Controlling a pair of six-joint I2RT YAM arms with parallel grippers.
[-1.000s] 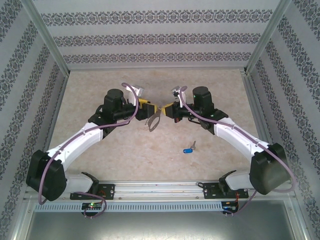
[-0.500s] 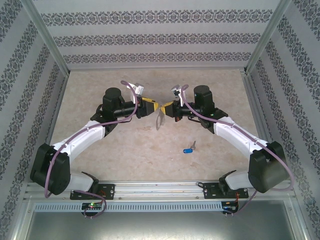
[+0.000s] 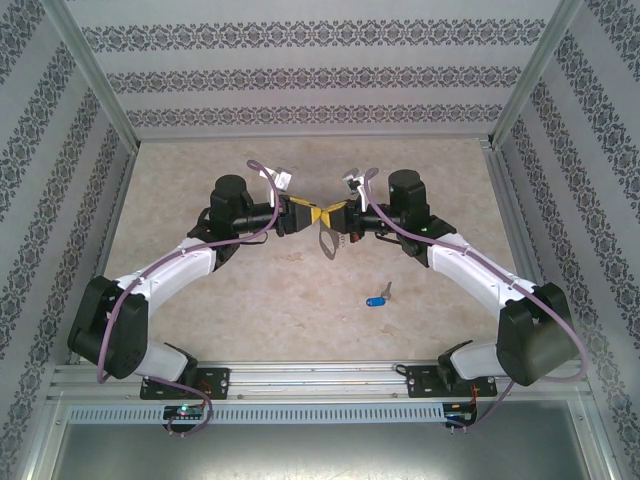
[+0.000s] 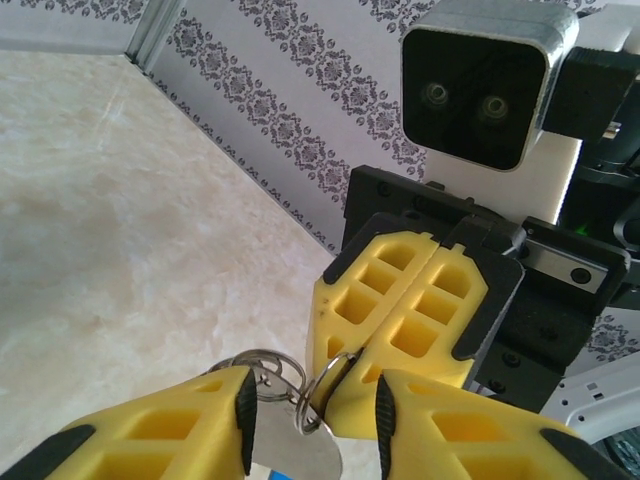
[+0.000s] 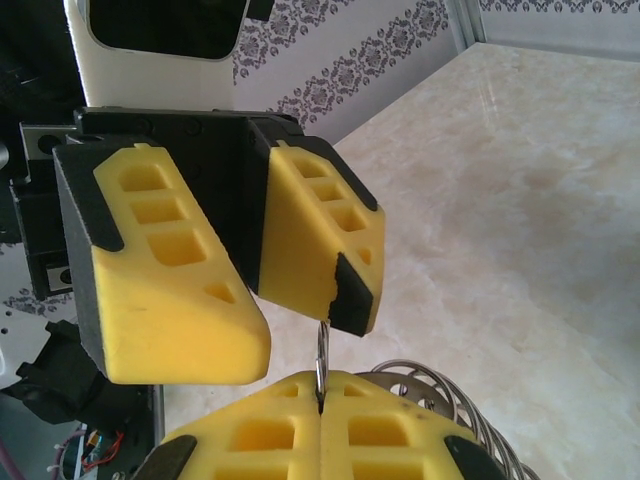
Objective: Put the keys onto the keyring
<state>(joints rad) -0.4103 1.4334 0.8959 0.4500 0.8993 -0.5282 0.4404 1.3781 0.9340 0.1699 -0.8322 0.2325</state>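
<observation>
Change since one second ago, overhead view: the left end effector (image 3: 305,215) has advanced toward the right end effector (image 3: 336,218). The open space that stood between them is gone, and their yellow tips now sit just beside each other above the middle of the bench (image 3: 190,170). The left jaws have narrowed over the same interval. The right arm has barely moved. The keyring (image 3: 326,243) has shifted with the left arm's advance and now hangs just below the meeting point of the two tips.

Right end effector: clenched, both fingers pressed flat together, with a thin wire of the keyring pinched in the seam at the tips (right wrist view). The coiled, toothed part of the loop shows beside that seam.

Left end effector: jaws apart, not clamped. In the left wrist view its two fingers straddle the ring coils and a flat metal piece. One pad lies against the coils. Contact on the other side cannot be told.

The key (image 3: 376,298), with its blue head, lies flat on the bench, untouched and well apart from both end effectors. It is on the arm-base side of them, nearer the right one.
</observation>
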